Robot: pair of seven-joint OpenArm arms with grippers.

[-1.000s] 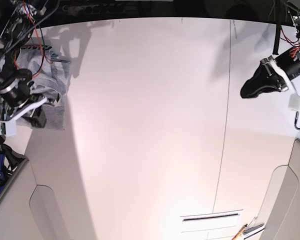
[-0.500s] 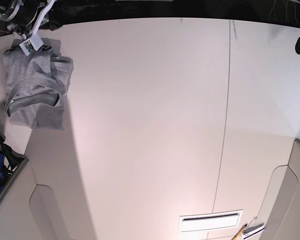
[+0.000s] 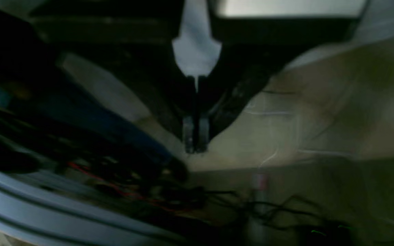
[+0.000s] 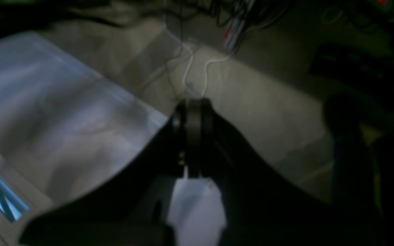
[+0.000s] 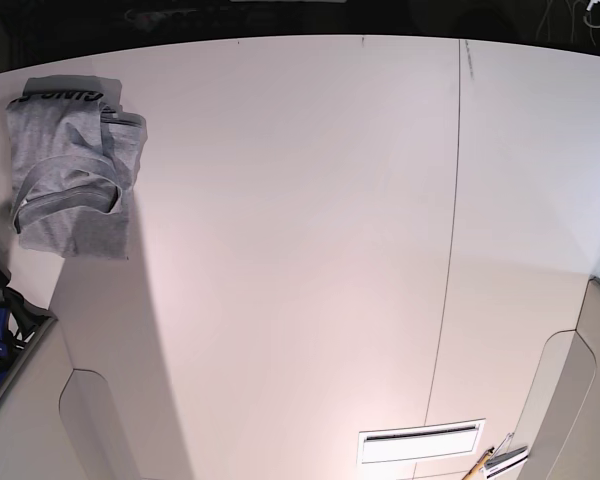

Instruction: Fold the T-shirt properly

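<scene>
the t-shirt [image 5: 72,165] lies folded into a compact grey bundle at the far left corner of the counter [image 5: 310,250], close to the left edge, ribbed collar curving across its middle and a strip of black lettering showing along its top edge. nothing touches it; neither arm shows in the base view. left gripper [image 3: 195,141]: jaws pressed together, only a hairline slit between the dark fingertips, nothing pinched, hanging over a dim beige surface with dark cables [image 3: 169,191] below it. view is blurred. right gripper [image 4: 192,112]: jaws also closed flat against each other, holding nothing, tips pointing toward a beige surface with thin white wires [image 4: 197,68] just past them; a pale grey panel [image 4: 56,112] sits to one side. also blurred and dark. a slot [image 5: 420,436] sits near the counter's near edge, with a pencil-like stick [image 5: 477,466] and a clip [image 5: 507,458] beside it.
</scene>
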